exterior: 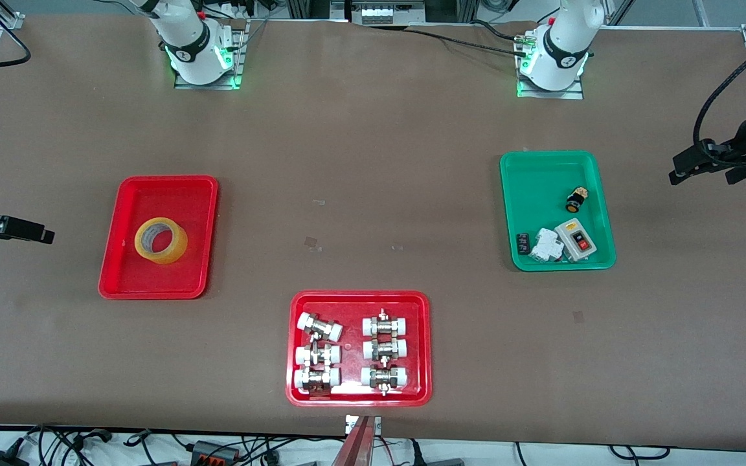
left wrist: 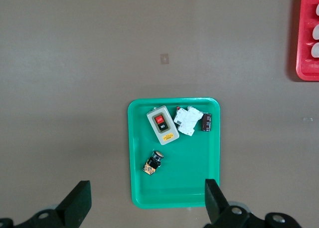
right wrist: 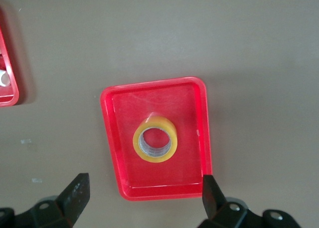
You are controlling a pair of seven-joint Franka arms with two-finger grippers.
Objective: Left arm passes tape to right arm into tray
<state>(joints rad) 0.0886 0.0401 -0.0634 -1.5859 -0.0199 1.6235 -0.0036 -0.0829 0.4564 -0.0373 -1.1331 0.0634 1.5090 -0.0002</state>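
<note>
The yellow tape (exterior: 169, 252) lies flat in the plain red tray (exterior: 127, 259) at the right arm's end of the table. In the right wrist view the tape (right wrist: 155, 158) sits near the middle of the tray (right wrist: 124, 118). My right gripper (right wrist: 144, 183) is open and empty, high over the tray; in the front view it (exterior: 36, 232) shows at the picture's edge. My left gripper (left wrist: 147, 185) is open and empty, high over the green tray (left wrist: 189, 173), and it shows in the front view (exterior: 680, 168) too.
The green tray (exterior: 535, 188) at the left arm's end holds a grey switch box (exterior: 576, 240), a push button (exterior: 576, 199) and small white parts (exterior: 548, 246). A red tray of pipe fittings (exterior: 359, 304) lies nearest the front camera, mid-table.
</note>
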